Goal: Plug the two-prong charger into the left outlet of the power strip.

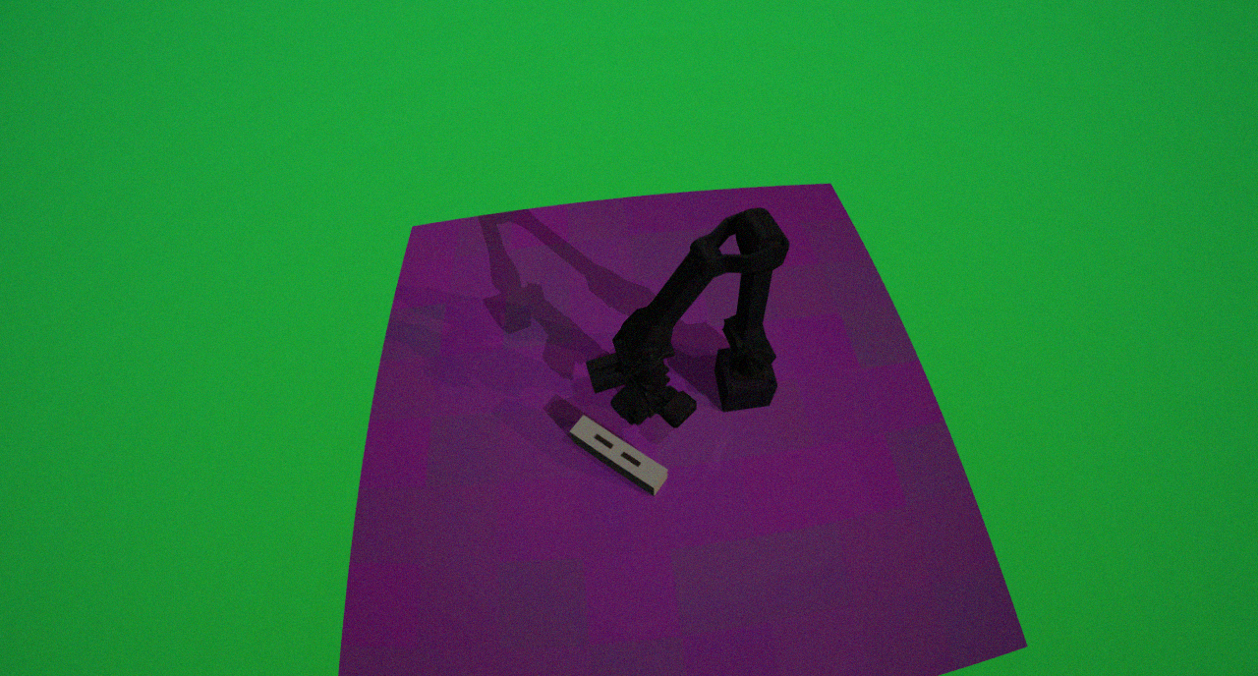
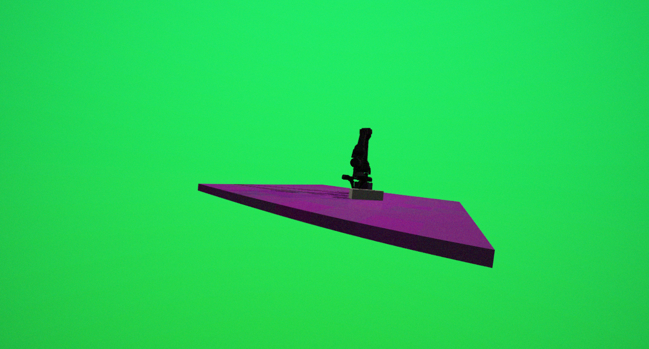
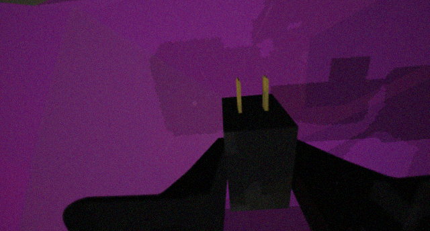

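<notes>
My gripper [image 3: 250, 142] [image 1: 653, 405] is shut on the black charger [image 3: 259, 147], which shows in the wrist view with its two yellow prongs [image 3: 252, 93] pointing away toward the purple table. The grey power strip [image 1: 618, 453] [image 2: 365, 194] lies flat on the table, with two dark slots on its top face. In the top view the gripper hangs just behind the strip's far edge, a little above the table. The strip does not show in the wrist view, apart from a dim patch at the top left corner.
The arm's base [image 1: 746, 381] stands on the purple table [image 1: 528, 566] [image 2: 408, 219] to the right of the gripper. The arm's shadows fall on the table behind it. Green backdrop lies all around the table's edges.
</notes>
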Available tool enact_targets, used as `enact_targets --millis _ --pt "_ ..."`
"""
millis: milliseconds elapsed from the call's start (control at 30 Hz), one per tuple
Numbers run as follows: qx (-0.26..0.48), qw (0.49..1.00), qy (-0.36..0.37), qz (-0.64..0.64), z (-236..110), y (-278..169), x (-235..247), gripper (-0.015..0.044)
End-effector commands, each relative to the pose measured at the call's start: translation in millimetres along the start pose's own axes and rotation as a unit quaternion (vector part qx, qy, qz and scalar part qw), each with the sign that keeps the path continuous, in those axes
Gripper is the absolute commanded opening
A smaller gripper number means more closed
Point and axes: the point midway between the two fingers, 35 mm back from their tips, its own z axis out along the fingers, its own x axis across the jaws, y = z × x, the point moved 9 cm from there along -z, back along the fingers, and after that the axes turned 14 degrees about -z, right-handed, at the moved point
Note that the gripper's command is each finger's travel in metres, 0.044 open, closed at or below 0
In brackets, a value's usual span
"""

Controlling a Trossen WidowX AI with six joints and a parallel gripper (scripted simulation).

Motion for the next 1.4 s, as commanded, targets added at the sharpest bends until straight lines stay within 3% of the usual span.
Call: enact_targets --millis 0,1367 --pt "-0.003 1.000 -0.002 -0.008 1 2 5 0.0000" --pt "-0.004 0.997 -0.006 -0.077 5 46 35 0.0000"
